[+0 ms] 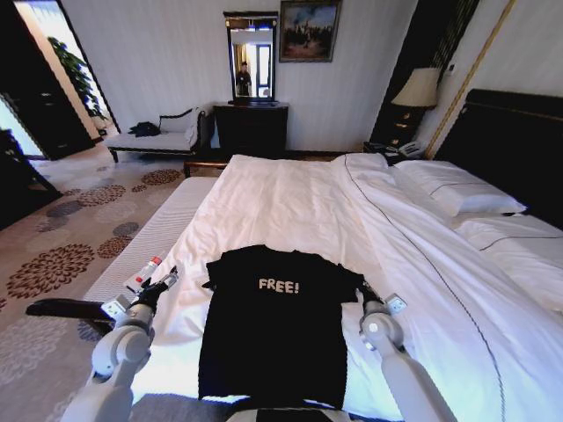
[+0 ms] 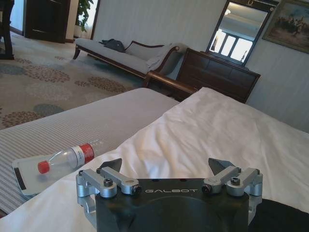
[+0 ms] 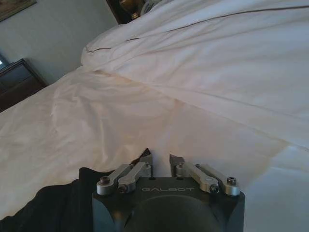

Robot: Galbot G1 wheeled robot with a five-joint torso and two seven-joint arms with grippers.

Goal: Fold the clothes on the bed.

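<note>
Left tool (image 2: 169,166) gapes wide by one sleeve; right tool (image 3: 161,162), seemingly nearly closed, by the other sleeve of the limp, black T-shirt (image 1: 268,325) on the bed (image 1: 290,207).

one T-shirt (image 1: 271,325), one bed (image 1: 290,202), two pillows (image 1: 457,195), one bottle (image 2: 67,158)
</note>
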